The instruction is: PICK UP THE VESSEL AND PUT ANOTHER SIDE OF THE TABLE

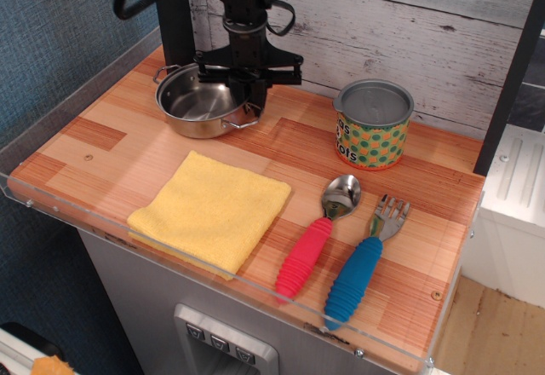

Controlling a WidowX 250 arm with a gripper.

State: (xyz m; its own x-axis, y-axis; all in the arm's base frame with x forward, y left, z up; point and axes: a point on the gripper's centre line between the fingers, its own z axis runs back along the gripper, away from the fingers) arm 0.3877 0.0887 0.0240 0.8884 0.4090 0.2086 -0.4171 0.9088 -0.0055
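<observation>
Pot [200, 102] sits at far left of desk [102, 149], close to back wall. Near edge first: blue fork [364, 260] and red spoon [317, 239] lie side by side at front right. Yellow cloth [213, 207] lies flat at front left, apart from pot. Tin [372, 124] with dots stands upright further back, right of pot. Gripper [251, 94] comes down over pot's right rim, fingers pulled close together on rim. Pot sits flat, right side up.

I see the shiny steel vessel [202, 102], upright with wire loop handles, near the table's [102, 149] far-left corner.
</observation>
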